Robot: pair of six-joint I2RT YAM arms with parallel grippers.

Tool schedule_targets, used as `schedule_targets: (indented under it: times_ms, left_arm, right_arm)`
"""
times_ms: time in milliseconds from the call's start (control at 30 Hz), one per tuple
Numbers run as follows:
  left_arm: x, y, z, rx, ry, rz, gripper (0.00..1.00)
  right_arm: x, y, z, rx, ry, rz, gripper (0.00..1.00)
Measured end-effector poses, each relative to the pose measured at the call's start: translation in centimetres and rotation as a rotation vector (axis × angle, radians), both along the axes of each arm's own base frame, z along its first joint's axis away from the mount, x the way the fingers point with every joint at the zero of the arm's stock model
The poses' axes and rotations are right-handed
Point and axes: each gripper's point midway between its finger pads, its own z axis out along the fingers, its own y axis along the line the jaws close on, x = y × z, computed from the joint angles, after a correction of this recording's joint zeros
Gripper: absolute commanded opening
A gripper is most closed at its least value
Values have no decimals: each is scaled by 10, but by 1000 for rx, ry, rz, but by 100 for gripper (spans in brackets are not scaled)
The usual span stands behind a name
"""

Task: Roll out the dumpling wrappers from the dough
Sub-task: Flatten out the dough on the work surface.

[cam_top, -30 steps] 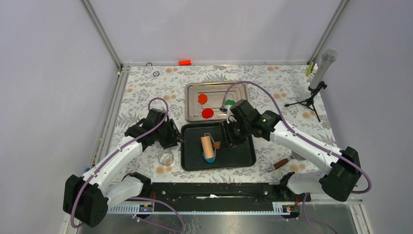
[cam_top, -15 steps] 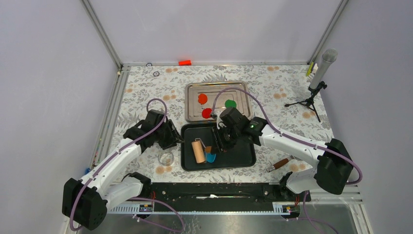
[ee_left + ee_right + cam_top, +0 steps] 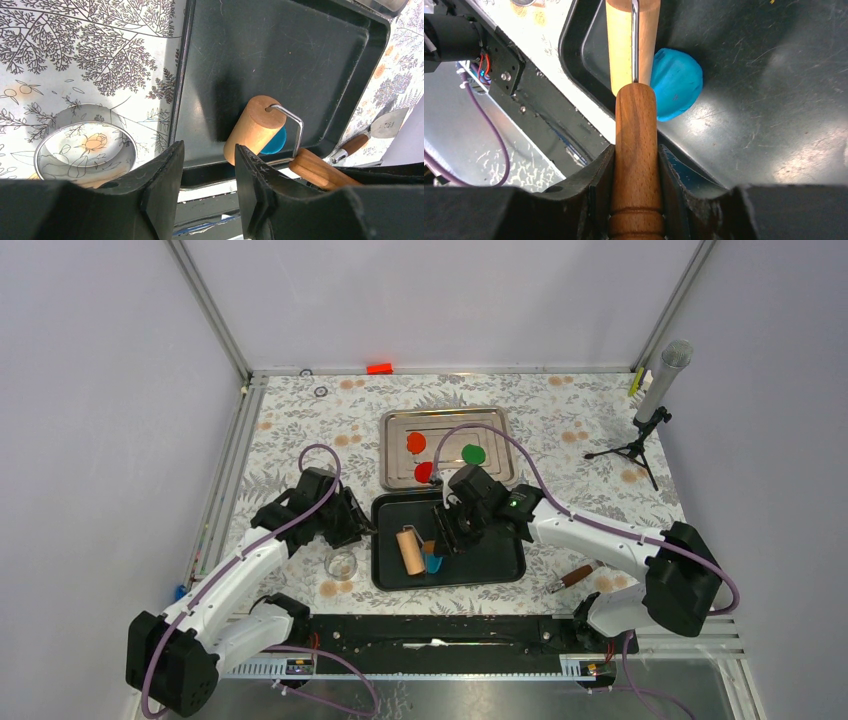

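The blue dough (image 3: 676, 85) lies as a small thick lump on the black tray (image 3: 495, 555), near its front edge. A wooden roller (image 3: 410, 550) rests just left of the dough (image 3: 433, 563), touching its side. My right gripper (image 3: 636, 150) is shut on the roller's wooden handle (image 3: 636, 120). My left gripper (image 3: 209, 150) is open over the tray's left front rim, with nothing pinched between its fingers. In the left wrist view the roller (image 3: 252, 127) hides most of the dough (image 3: 275, 142). Dumpling wrappers lie on the metal tray (image 3: 395, 420): an orange-red one (image 3: 416, 442), a red one (image 3: 425, 472) and a green one (image 3: 473, 453).
A round metal ring (image 3: 342, 565) stands on the patterned cloth left of the black tray's front corner. A wooden-handled scraper (image 3: 575, 575) lies to its right. A microphone on a small tripod (image 3: 650, 405) stands at the far right.
My right gripper has drawn the roller leftward across the tray, off the dough, which now shows at the roller's right side. The left arm has hardly moved.
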Motion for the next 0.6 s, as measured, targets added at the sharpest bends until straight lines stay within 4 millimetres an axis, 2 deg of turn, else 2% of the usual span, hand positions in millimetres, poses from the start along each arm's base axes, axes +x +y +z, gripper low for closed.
schedule_targets:
  times_ms: [333, 600]
  left_arm:
    - [0, 0, 0, 1, 0, -1, 44]
    - [0, 0, -1, 3, 1, -8, 44]
  right_arm:
    - [20, -1, 3, -34, -142, 19, 0]
    - [39, -10, 7, -97, -236, -7, 0]
